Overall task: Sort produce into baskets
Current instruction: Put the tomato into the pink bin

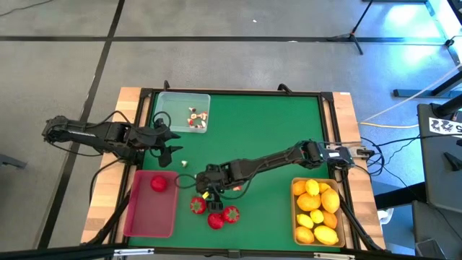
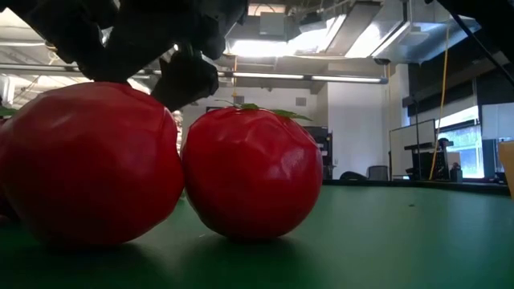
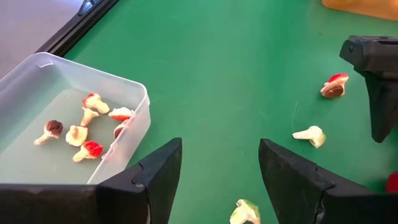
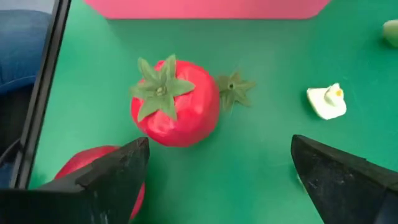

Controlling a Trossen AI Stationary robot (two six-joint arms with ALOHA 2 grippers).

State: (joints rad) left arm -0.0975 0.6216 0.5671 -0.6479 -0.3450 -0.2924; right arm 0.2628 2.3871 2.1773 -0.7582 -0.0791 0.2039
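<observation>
Green mat (image 1: 267,130) covers the table; grey floor surrounds it. Left gripper (image 1: 167,141) and right gripper (image 1: 204,184) both stand released, above strawberries (image 1: 214,211).

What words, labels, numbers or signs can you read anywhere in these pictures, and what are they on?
None can be read.
The white card with black marks on the dark equipment right of the table: too small and cut off to read.
The clear tray, red tray, tan tray and strawberries: no lettering shows.
</observation>
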